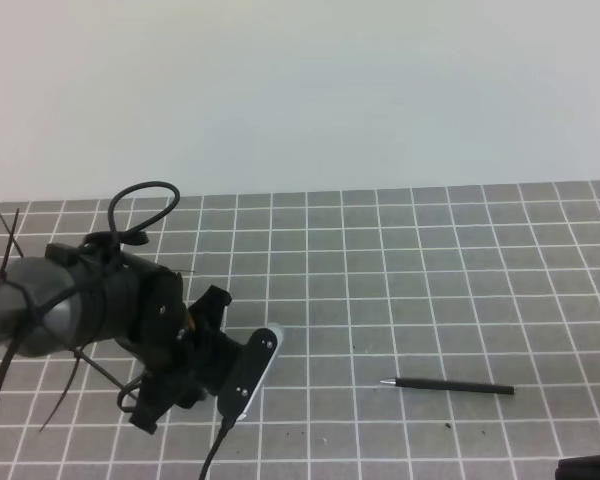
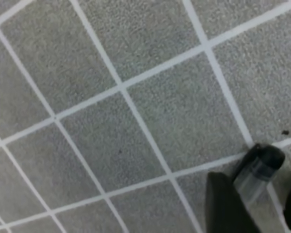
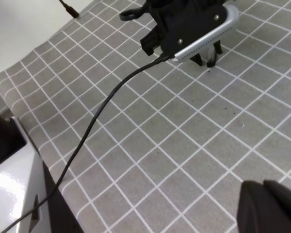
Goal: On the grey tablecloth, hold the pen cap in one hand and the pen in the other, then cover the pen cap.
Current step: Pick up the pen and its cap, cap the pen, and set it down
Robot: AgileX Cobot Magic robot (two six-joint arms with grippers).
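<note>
Left gripper (image 2: 254, 204) is down on the grey tablecloth (image 1: 430, 260) at the near left, straddling the pen cap (image 2: 259, 167). In the left wrist view the cap sits between two dark fingers (image 2: 225, 204), its black end poking out past them. I can't tell if the pads are touching it or just bracketing it, so I'm not calling it a grip.

Right gripper (image 3: 271, 206) is clenched with nothing in it, parked at the near right, well clear of everything.

The pen (image 1: 450, 385) lies flat right of centre, well apart from the left arm and roughly parallel to the near edge, silvery tip pointing left.

Handling read, my judgement only:
- The cap is tiny, light, hard plastic and probably slick. It will squirt or roll if the pinch is off-centre. Take it across the barrel mid-length, keep the open end clear, and mind the clip.
- The pen is slim, stiff and light and rolls easily. Its low profile on cloth means the fingers have to come right down to the fabric. I'd pinch mid-body or slightly towards the back end, leaving the tip end free for the cap.
- The cloth is soft and may bunch if the fingers drag.

Next I want the cap grip confirmed before lifting.
</note>
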